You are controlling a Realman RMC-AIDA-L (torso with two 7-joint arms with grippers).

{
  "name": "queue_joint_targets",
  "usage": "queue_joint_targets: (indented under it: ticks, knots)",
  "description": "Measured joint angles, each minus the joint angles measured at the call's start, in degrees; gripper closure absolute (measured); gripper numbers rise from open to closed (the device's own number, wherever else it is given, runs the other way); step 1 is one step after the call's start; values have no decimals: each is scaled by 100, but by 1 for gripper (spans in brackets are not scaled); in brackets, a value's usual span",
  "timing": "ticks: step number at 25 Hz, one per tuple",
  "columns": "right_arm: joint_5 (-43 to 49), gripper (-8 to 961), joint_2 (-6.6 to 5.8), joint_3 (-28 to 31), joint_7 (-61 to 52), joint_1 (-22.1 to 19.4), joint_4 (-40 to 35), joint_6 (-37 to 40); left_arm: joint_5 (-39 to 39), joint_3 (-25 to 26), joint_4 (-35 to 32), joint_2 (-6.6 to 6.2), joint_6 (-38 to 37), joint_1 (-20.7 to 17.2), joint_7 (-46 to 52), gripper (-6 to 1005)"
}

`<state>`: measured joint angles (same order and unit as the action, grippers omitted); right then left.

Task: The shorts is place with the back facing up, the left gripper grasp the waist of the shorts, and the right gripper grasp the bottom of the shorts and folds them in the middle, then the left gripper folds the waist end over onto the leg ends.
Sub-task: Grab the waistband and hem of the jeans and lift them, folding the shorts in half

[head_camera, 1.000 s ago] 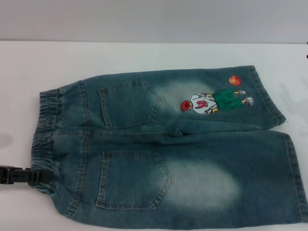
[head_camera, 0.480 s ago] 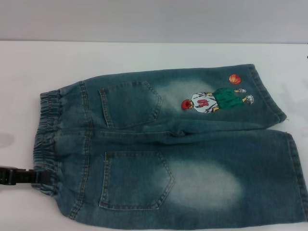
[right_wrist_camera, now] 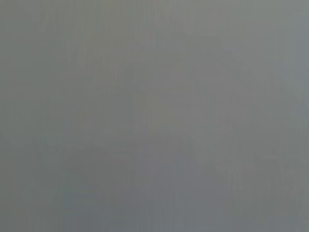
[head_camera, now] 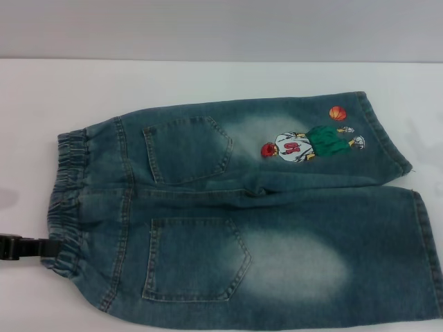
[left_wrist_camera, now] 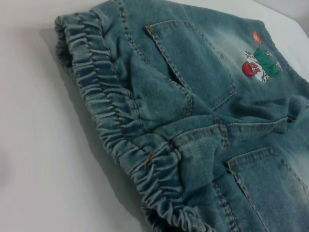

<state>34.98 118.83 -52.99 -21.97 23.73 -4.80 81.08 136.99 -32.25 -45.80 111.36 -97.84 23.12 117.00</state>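
Head view: shorts (head_camera: 242, 214) flat on white bench (head_camera: 208, 83), back up, filling centre and lower frame; waist of the shorts (head_camera: 66, 200) at left, bottom of the shorts (head_camera: 426, 242) at right edge. Left gripper (head_camera: 28, 247) at lower left, touching waistband; jaws' state cannot tell. Right gripper out of frame.

Left wrist view: ruffled elastic band, thick bunched edge, best pinch spot. Denim looks soft, floppy, moderately heavy, likely non-slippery.

Right wrist view: blank grey only.
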Motion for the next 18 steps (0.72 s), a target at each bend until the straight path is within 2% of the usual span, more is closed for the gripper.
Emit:
queue_joint_targets:
  ticks: [2,8,12,18]
  knots:
    - [0,322,-1,0,0,2,0,-2,0,-1,10,-4,3,8,1,887]
    - [0,322,-1,0,0,32,4,-5,-25,46,-19,-8,-17,14,40,951]
    - [0,322,-1,0,0,41,2,-6,-50,227,-25,-11,-8,35,50,951]
    - [107,322,-4,-96,0,129,-11,-84,-65,885,-26,-25,20,156,52,951]
